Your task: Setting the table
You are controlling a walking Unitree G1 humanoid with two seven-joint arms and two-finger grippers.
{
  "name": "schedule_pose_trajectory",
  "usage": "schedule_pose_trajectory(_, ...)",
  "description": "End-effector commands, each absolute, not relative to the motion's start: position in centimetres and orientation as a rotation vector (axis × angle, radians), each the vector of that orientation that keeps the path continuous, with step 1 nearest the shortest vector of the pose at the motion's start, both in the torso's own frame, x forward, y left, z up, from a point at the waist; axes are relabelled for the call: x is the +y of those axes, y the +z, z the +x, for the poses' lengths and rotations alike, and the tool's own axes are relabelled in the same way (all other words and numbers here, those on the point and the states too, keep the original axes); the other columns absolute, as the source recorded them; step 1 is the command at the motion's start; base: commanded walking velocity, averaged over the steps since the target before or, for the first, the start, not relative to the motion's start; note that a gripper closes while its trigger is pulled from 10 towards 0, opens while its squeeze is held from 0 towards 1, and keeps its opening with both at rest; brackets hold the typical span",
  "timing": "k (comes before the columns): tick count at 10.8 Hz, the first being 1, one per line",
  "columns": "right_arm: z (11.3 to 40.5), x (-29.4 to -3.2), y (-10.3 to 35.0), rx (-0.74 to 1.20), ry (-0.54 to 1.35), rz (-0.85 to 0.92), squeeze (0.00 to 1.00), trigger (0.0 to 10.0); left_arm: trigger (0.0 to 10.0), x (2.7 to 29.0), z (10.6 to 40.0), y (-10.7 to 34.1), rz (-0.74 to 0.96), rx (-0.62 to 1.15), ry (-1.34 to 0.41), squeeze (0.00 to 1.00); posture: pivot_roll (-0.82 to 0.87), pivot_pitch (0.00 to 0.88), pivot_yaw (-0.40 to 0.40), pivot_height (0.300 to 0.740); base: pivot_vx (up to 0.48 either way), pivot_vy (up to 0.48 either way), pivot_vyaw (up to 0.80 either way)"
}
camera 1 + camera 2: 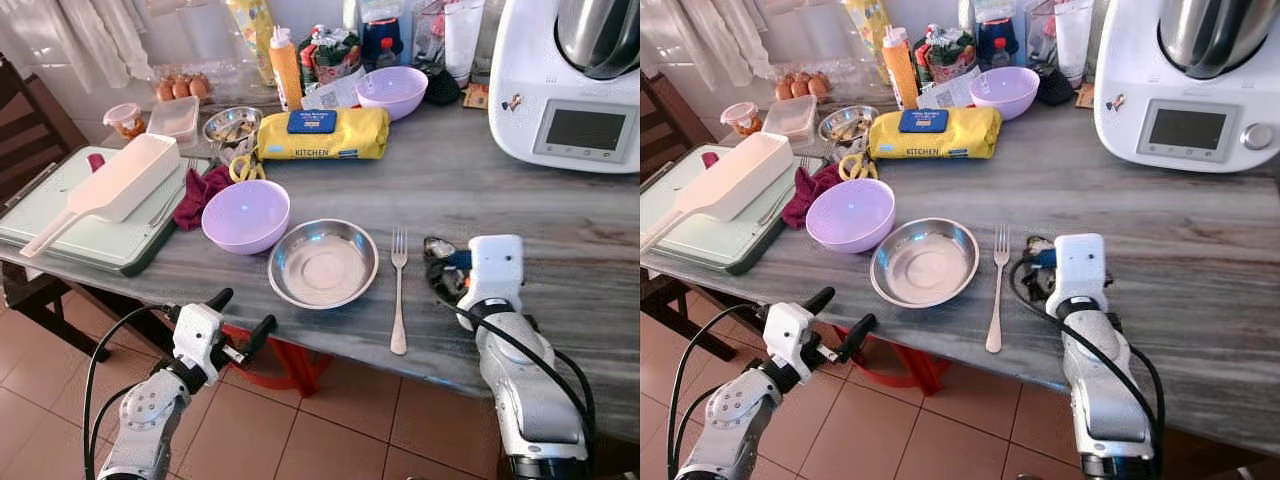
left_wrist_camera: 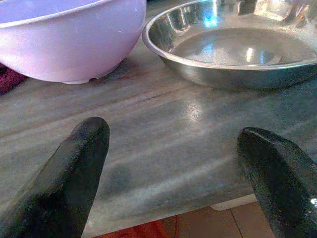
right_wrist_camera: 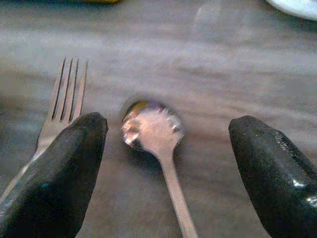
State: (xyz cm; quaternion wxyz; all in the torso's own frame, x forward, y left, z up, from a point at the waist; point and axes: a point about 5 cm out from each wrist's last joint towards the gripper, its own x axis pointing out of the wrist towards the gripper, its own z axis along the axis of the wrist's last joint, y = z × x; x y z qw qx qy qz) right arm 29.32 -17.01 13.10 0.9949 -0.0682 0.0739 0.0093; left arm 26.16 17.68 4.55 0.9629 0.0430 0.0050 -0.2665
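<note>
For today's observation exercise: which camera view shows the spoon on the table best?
The right wrist view: the small metal spoon lies in plain sight between the right gripper's open fingers, beside the silver fork. In the head views, the gripper's white wrist hides most of it; just the bowl peeks out.

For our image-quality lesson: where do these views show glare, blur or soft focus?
Left eye view: window glare washes out the far corner. Left wrist view: bright reflections in the steel bowl; the near left gripper fingers look soft. Right wrist view: spoon and fork slightly blurred, a glint on the spoon's bowl; right gripper open.
</note>
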Motion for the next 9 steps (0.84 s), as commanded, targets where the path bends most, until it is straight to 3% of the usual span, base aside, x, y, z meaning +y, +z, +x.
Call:
schedule_pose_trajectory(1,29.5,-16.5,13.0,0.163,0.041,-0.132,0.0,10.0,10.0,18.5,25.5,3.7,0.104,0.066,-0.537,0.0,-0.08,0.117,0.181,0.74,0.0,0.0,0.0)
schedule_pose_trajectory(9,30.7,-17.0,13.6,0.155,0.05,-0.053,0.0,10.0,10.0,19.0,24.7,1.4,0.104,0.135,-0.519,0.0,-0.06,0.127,0.187,0.74,0.0,0.0,0.0)
